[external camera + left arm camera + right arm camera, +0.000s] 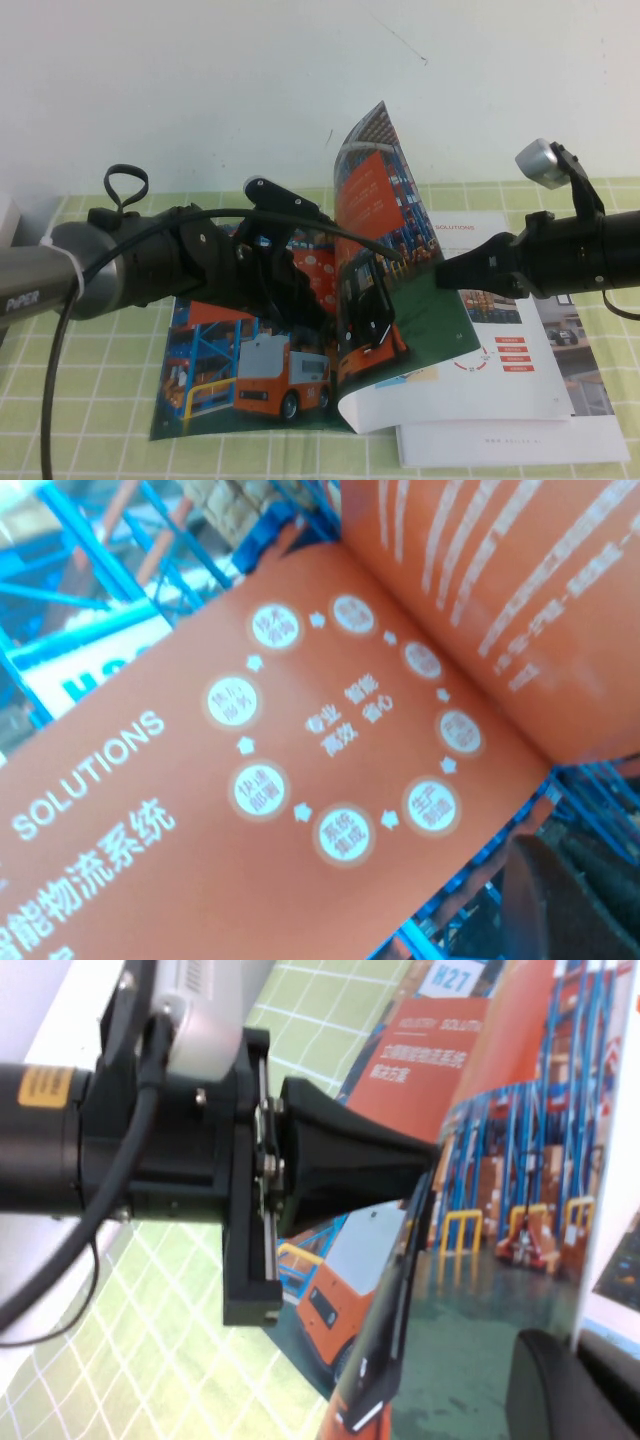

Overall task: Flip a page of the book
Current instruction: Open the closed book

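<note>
Left gripper [301,294] sits over the book's [240,385] centre fold, jaws closed on nothing, while the page [375,200] stands curled mid-turn. Right gripper [448,270] holds its edge, jaws pinched on it.

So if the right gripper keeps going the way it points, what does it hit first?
Likely the lifted page: the right gripper already holds its edge. The left gripper, holding nothing, lies just beyond; depth is unclear.
</note>
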Controlling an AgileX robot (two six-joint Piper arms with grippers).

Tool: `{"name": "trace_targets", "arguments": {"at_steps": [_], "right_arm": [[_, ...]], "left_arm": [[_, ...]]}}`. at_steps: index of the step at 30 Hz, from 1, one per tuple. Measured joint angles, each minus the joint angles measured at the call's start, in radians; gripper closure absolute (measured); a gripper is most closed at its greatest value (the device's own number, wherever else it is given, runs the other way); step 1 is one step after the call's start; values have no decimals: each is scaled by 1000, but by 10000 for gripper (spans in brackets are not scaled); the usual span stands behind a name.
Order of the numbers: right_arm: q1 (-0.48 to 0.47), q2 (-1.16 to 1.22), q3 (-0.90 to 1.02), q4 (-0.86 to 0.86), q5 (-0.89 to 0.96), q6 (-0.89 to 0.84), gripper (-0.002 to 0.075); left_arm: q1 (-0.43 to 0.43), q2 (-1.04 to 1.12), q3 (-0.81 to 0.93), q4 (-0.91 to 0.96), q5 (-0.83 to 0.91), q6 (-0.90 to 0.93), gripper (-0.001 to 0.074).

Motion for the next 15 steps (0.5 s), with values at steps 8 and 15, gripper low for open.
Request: {"name": "trace_targets", "arguments": {"at_steps": [8,15], "right_arm": [[0,0,0,2,8,-20,726],[0,0,0,9,12,-29,726]], "left_arm": [[0,-87,1,32,-4,0,738],[-27,-219,1,37,-4,44,738]]}}
